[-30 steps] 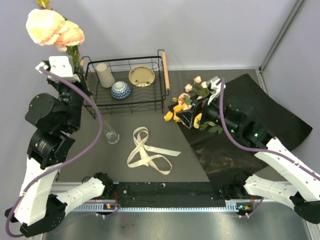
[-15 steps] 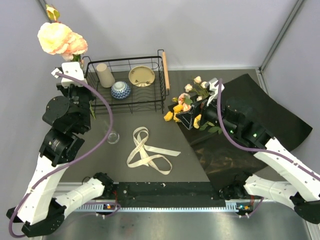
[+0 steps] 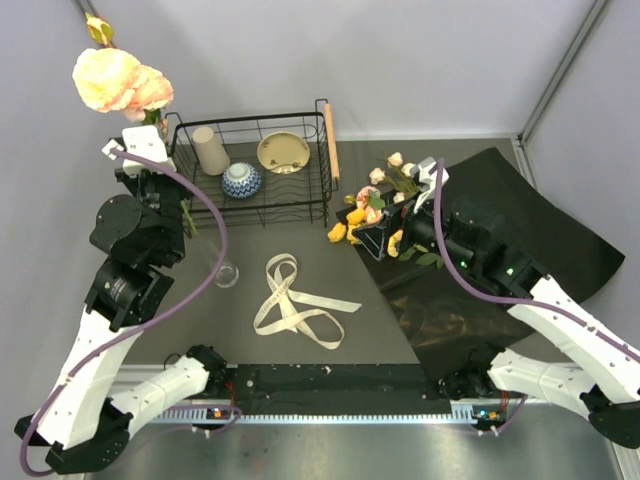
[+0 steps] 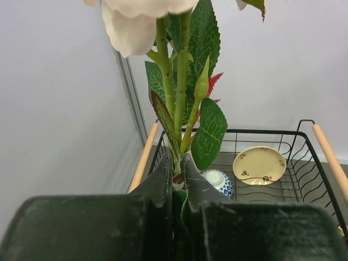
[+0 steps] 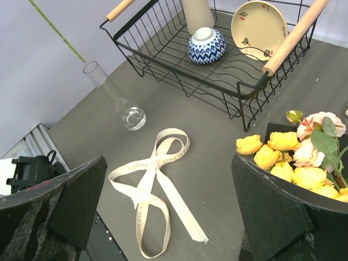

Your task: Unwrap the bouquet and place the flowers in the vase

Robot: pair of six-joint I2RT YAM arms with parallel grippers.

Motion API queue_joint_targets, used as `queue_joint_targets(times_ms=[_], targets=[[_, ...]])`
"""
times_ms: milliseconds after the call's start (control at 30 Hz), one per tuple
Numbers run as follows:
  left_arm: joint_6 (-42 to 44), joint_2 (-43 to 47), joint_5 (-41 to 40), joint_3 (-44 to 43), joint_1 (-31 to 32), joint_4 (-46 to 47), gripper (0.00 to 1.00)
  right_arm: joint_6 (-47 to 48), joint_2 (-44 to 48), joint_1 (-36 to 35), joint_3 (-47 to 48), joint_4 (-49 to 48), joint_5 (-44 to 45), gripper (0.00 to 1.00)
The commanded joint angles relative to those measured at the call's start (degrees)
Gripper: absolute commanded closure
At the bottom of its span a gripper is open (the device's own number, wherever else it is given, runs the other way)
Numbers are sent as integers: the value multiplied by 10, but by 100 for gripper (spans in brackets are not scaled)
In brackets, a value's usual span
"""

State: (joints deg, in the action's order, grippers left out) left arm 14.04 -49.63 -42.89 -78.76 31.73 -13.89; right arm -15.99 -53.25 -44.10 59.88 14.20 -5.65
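My left gripper (image 3: 140, 158) (image 4: 178, 163) is raised at the far left, shut on the green leafy stems of a few peach-pink flowers (image 3: 120, 82) (image 4: 179, 98) that stand upright above it. The vase (image 3: 224, 270) (image 5: 122, 106), clear glass with a round base, stands on the table below and to the right of that gripper. The rest of the bouquet, yellow and pink roses (image 3: 372, 215) (image 5: 288, 163), lies on the unfolded black paper (image 3: 520, 230). My right gripper (image 3: 385, 232) (image 5: 168, 190) hovers over these roses, open and holding nothing.
A cream ribbon (image 3: 295, 300) (image 5: 157, 185) lies loose mid-table. A black wire basket (image 3: 250, 118) with wooden handles holds a beige cup (image 3: 210, 150), a blue-patterned bowl (image 3: 242, 181) and a cream plate (image 3: 283, 152). Grey walls close the back and sides.
My left arm has lowered the held roses a little, toward the vase. The right arm has not moved.
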Motion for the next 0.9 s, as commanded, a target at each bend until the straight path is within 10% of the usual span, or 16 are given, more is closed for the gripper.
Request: queue_joint_targets(times_ms=[0,867], targets=[[-18,4,8,12,-7,38,100,8,10,-4,-2,-22,2,1],[-48,90,-24,244,-11,159,100,15,35,-3,-22,-7,15,1]])
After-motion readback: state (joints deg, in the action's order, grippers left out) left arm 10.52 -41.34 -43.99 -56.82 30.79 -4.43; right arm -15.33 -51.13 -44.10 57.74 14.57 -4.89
